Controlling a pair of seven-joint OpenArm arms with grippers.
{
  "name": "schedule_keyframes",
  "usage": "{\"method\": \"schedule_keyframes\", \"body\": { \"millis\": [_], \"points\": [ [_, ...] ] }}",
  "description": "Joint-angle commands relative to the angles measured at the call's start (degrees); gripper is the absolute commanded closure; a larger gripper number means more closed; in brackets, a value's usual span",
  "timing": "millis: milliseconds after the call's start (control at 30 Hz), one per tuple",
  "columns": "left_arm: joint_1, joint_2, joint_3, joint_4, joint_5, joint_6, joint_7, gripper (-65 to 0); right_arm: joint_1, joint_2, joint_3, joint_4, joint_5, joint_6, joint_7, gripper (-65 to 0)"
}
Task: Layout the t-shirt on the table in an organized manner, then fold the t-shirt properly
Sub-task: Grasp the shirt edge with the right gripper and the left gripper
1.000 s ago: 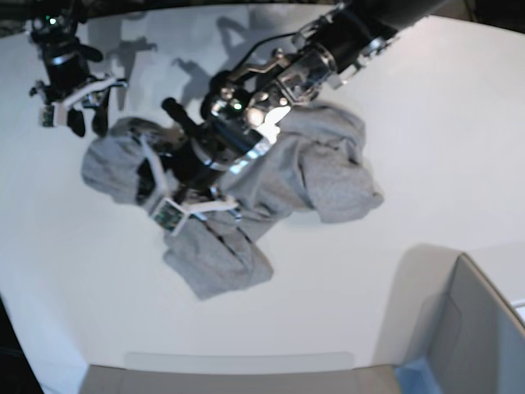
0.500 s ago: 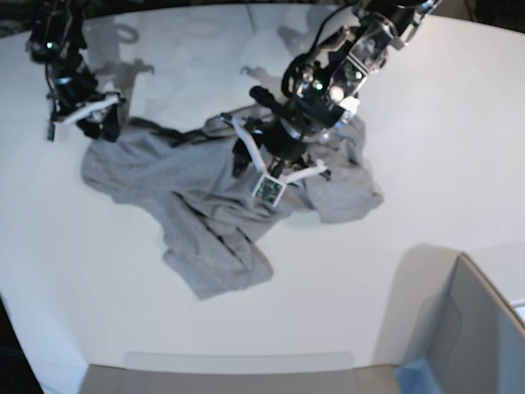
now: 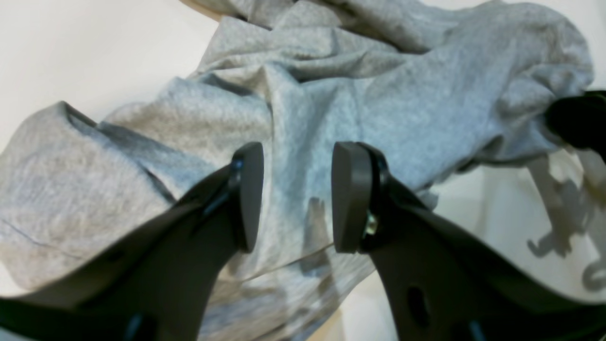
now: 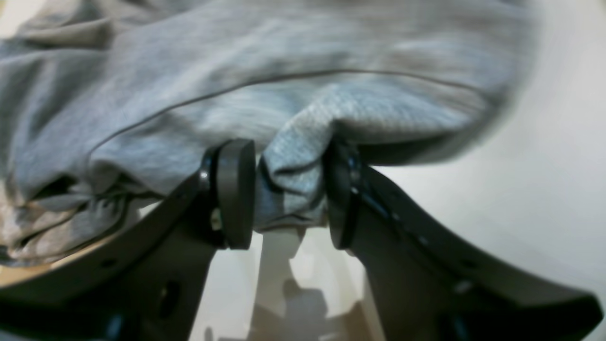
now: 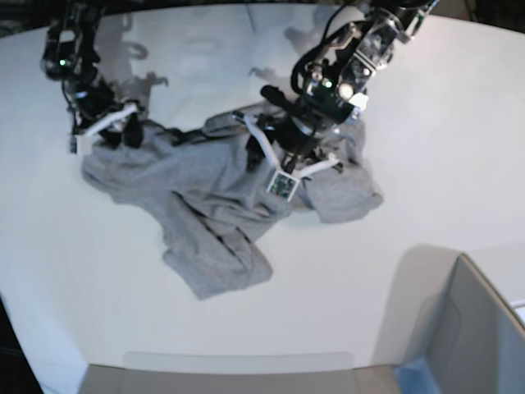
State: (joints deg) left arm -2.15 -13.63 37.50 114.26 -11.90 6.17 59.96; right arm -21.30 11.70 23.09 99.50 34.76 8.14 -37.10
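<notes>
Left wrist view: the left pincer (image 3: 291, 196) hangs with jaws apart and empty above the t-shirt (image 3: 331, 123), which lies bunched in heavy folds on the white counter (image 3: 71, 52).
Left wrist risk: closing here would likely gather several layers at once and deepen the tangle.
Right wrist view: the right pincer (image 4: 289, 194) is closing around a thick fold of the t-shirt (image 4: 293, 94), the jaws still part open.
Right wrist risk: the bulky fold may slip out under tension if the hold is narrow.
Base view: the t-shirt (image 5: 205, 197) sprawls crumpled mid-counter (image 5: 426, 123), right pincer (image 5: 127, 135) at its far corner, left pincer (image 5: 283, 160) over the middle.
Surroundings: a grey bin (image 5: 476, 328) sits well apart; the left arm itself blocks a clean spread.
</notes>
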Motion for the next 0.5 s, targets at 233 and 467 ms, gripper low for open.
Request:
{"method": "schedule_keyframes", "body": {
  "millis": [233, 467],
  "points": [
    [3.8, -0.1, -2.8, 2.3, 0.3, 0.1, -1.1, -24.9, 2.1, 4.0, 0.8, 3.8, 0.5, 0.0, 1.5, 0.0],
    [14.5, 0.0, -18.8, 2.7, 0.0, -0.2, -11.3, -18.3, 6.3, 5.4, 12.9, 17.0, 0.7, 0.0, 1.5, 0.0]
  ]
}}
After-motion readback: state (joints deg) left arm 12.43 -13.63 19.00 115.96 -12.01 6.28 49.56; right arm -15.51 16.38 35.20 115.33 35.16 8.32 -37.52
